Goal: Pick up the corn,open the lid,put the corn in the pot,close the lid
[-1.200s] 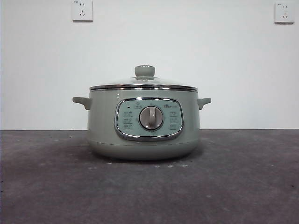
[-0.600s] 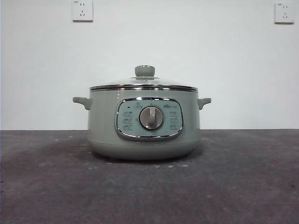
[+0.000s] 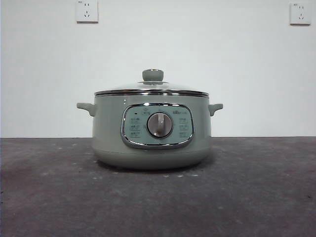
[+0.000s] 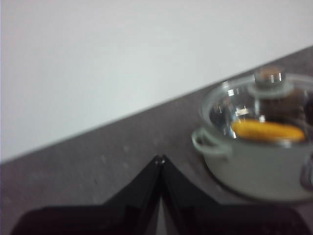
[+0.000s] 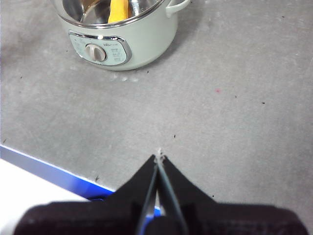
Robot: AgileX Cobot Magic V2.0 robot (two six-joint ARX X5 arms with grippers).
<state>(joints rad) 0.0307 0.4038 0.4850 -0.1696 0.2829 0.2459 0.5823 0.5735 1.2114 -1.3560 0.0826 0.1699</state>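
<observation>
The sage-green pot [image 3: 151,131] stands at the table's middle with the glass lid [image 3: 152,89] seated on its rim and the green knob on top. Through the glass the yellow corn [image 4: 267,131] lies inside the pot [image 4: 254,164]; the right wrist view shows the corn [image 5: 119,11] there too, under the lid [image 5: 98,12]. My left gripper [image 4: 160,159] is shut on nothing, off to the pot's side and well clear of it. My right gripper [image 5: 159,157] is shut and empty over bare table, some way from the pot [image 5: 122,41]. Neither arm shows in the front view.
The grey table [image 3: 247,197] runs to a white wall with two sockets [image 3: 87,11]. In the right wrist view a blue strip [image 5: 54,172] borders the table's edge close to the right gripper.
</observation>
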